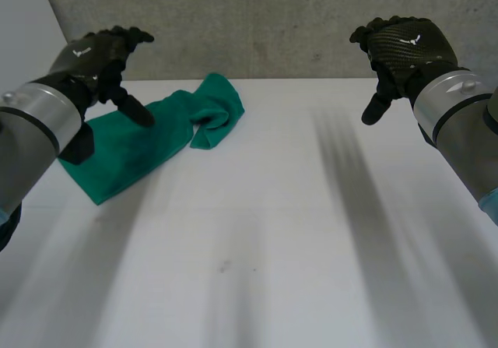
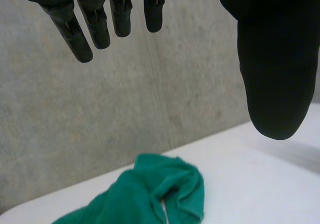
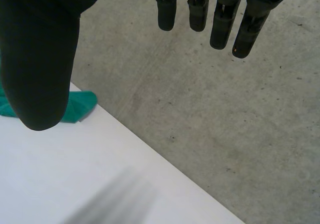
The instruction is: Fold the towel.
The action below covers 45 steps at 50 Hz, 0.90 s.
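While both hands hang over the table (image 1: 272,231), the towel (image 1: 156,155) lies on it untouched, on the robot's left side of the table and close to its far edge. It is a deep green cloth, loosely bunched into a long, slanting strip. Its nearer end lies flatter, with a fairly straight edge. Its farther end is rumpled and doubled over on itself into soft rolls. From the left wrist, the towel (image 2: 150,199) shows that bunched end as rounded folds with a dark hollow between them. A thin pale sliver sits in one fold, and what it is cannot be told. From the right wrist, a small green corner of the towel (image 3: 80,106) shows on the table near its far edge.

The cloth looks soft and matte, with a faint nap. The table is smooth, plain white and flat. Behind its far edge stands a wall (image 1: 272,21) of rough grey concrete, mottled and speckled.

The left hand (image 1: 97,52) is raised over the left side of the table, above the towel and clear of it. Its fingers (image 2: 80,33) are straight and slightly apart, the thumb is set well off from them, and it holds nothing. The right hand (image 1: 405,44) is raised over the right side of the table. Its fingers (image 3: 220,18) are likewise straight and relaxed, the thumb stands apart, and nothing is in its grasp.

Both hands are black with a woven, faintly glossy shell on the back. Each back bears a small white mark, too small to read.
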Tool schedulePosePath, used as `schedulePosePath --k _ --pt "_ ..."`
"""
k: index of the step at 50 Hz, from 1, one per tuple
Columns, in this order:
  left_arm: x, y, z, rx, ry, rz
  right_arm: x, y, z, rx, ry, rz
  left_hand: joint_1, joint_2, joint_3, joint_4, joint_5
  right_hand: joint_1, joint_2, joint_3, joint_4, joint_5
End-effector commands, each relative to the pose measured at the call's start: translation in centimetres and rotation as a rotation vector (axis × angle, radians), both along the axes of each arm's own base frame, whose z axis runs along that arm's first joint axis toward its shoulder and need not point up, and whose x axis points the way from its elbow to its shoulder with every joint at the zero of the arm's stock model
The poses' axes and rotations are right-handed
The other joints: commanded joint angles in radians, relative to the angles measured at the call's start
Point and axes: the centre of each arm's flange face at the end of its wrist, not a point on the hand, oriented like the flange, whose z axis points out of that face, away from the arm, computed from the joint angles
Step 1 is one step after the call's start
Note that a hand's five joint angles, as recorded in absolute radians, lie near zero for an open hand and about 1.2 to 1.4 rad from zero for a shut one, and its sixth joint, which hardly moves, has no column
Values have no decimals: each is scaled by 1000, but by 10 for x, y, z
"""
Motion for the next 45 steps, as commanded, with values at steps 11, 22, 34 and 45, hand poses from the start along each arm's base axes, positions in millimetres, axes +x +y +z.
schedulePosePath --k 11,22,34,45 --pt "13 -75 -104 40 -480 198 3 -4 -13 24 33 3 17 11 0 8 -10 7 -21 -37 -55 -53" --pt "35 -103 -155 152 -519 227 4 -8 -18 25 56 1 64 58 47 55 37 7 -21 -37 -55 -53" --pt "66 -129 -176 209 -513 267 4 -12 -26 43 65 -3 184 178 168 175 157 7 -21 -37 -55 -53" --pt "69 -136 -190 240 -508 235 4 -13 -27 46 67 -3 252 246 235 243 225 7 -21 -37 -55 -53"
